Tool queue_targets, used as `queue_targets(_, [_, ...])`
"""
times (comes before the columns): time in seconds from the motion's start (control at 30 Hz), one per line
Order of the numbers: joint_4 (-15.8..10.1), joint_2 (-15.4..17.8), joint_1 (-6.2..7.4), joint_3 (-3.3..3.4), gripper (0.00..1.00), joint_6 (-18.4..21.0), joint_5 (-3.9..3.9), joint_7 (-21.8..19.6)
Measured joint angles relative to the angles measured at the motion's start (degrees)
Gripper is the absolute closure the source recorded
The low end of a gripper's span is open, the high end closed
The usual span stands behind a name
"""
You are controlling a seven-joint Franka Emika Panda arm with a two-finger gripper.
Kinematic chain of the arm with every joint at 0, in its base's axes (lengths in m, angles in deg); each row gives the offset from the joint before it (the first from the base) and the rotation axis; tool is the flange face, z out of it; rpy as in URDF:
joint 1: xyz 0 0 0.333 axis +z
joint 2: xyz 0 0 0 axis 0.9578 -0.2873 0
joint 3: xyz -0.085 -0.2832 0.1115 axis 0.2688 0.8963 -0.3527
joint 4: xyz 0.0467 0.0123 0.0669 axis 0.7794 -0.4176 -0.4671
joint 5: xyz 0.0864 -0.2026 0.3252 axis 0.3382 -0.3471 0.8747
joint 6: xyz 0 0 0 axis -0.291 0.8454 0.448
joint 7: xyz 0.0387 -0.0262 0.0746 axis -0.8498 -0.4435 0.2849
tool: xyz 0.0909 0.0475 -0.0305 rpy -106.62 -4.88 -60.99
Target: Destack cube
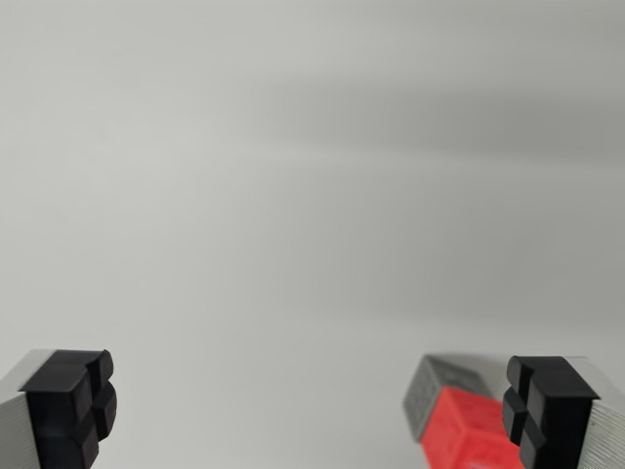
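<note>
In the wrist view, my gripper [310, 410] is open, its two black-padded fingers far apart at the bottom corners. A red cube [471, 435] sits low on the wrist view's right, just inside the right fingertip [547, 405], partly hidden by it. A grey block [430, 391] shows directly behind and beside the red cube; only a slice of it is visible. Nothing lies between the fingers, and the left fingertip [70, 405] is well away from the cubes.
A plain, pale grey-white surface [312, 176] fills everything else in view, with soft blurred shadow bands across its upper part.
</note>
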Motion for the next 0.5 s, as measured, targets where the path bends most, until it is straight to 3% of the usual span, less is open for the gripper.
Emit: queue_targets(0.5, [-5.78, 2.49, -0.69, 0.98, 0.0, -2.96, 0.13, -0.21])
